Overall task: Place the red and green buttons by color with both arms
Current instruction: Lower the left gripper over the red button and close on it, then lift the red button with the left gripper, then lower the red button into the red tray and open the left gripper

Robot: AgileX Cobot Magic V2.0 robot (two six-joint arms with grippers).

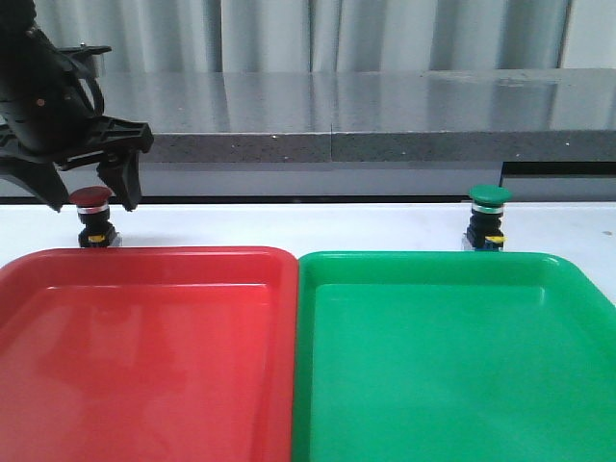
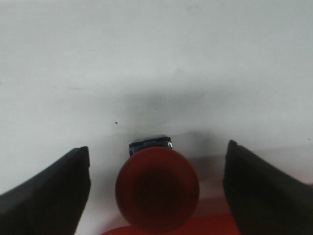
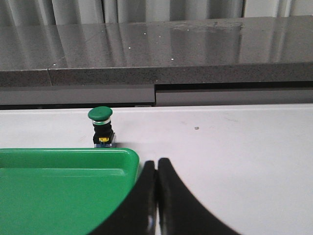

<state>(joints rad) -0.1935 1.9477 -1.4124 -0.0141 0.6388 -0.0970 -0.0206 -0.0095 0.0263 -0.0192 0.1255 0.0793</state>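
The left tool (image 1: 82,188) hangs over the red button (image 1: 93,216) near the tabletop's far left edge, its fingers (image 2: 49,196) spread wide to either side of the red cap without touching it. That straddle looks like the set-up for a grasp: the cap sits between the fingers, and closing them would catch it. The button stands upright on the white tabletop (image 1: 289,226), just behind the far rim of the red tray (image 1: 144,262), so a short carry toward the near edge would drop it into the matching colour.

The green button (image 1: 487,218) stands upright too, just behind the far rim of the green tray (image 1: 433,262), toward the far right. The right tool (image 3: 156,196) shows only in its own wrist view, fingers pressed together with nothing between them, well short of the green button; it appears to be waiting its turn. The two trays lie side by side, touching along the middle and filling the near half of the tabletop, each button parked behind its own colour.

The tabletop is plain matte white. Behind its far edge runs a speckled dark grey ledge (image 1: 385,111) with a glossy top, and beyond that pale corrugated wall panels (image 1: 385,34).
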